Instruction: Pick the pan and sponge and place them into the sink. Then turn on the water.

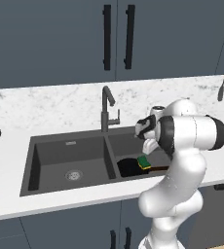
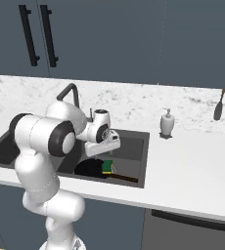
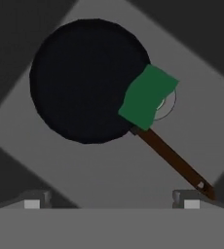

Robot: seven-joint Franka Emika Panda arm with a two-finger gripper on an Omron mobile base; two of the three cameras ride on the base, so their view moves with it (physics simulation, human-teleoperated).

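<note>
claw (image 3: 111, 204): jaws wide, empty, above right basin | pan (image 3: 84, 80): flat in right basin of sink (image 1: 50, 146), handle toward near-right wall | sponge (image 3: 147, 97): on pan rim, overlapping drain | left basin open

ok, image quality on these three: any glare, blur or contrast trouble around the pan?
Left base view: flat, even light, no glare; the pan almost merges with the dark sink. Right base view: soft, low detail; the sponge stands out. Hand view: sharp pan edge, blocky floor shading, fingertips pale.
</note>
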